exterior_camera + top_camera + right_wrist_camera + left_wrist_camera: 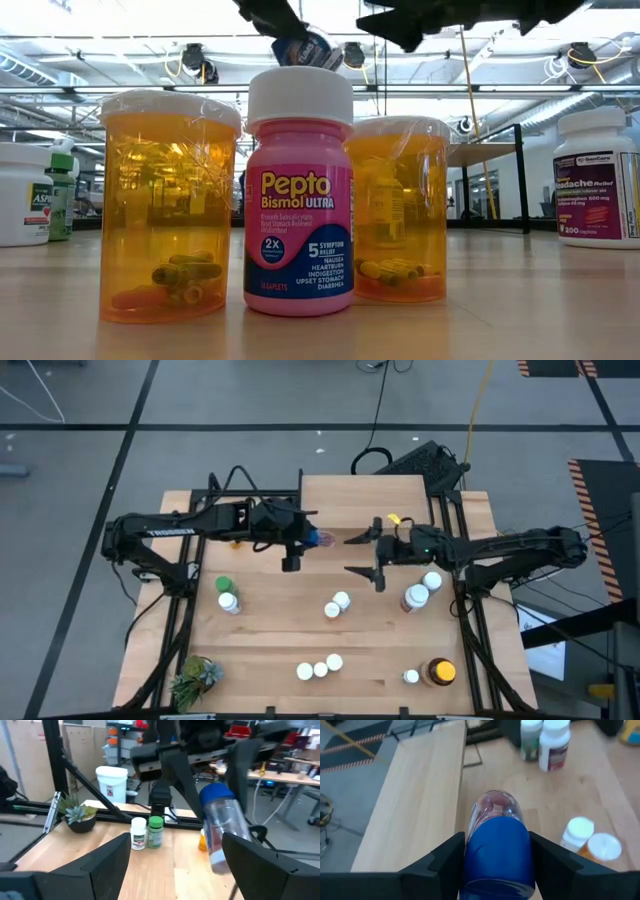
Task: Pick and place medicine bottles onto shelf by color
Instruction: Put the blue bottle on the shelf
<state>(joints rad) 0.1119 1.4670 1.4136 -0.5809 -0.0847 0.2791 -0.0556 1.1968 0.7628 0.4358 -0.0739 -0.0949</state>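
The left gripper (312, 540) holds a blue-capped clear bottle (497, 845) tight in its fingers, up just short of the shelf (360, 500) by the tabletop's (270, 630) far edge. The right gripper (362, 556) moves nearby, fingers wide apart. A pink bottle (299, 195) reads "Pepto Bismol ULTRA".

Seen from above, the shelf (365, 495) sits at the top centre of the table (270, 630). Just below its lower edge, the left gripper (312, 540) and the right gripper (362, 555) face each other, apart. A bottle (322, 540) sits between the left gripper's fingers. Lower left lie 2 bottles (227, 595), with a plant (193, 678) at the bottom left corner. At centre stand 2 more (337, 604), 3 (319, 668) near the bottom edge, 2 (422, 590) to the right, and a jar (439, 672) at lower right.
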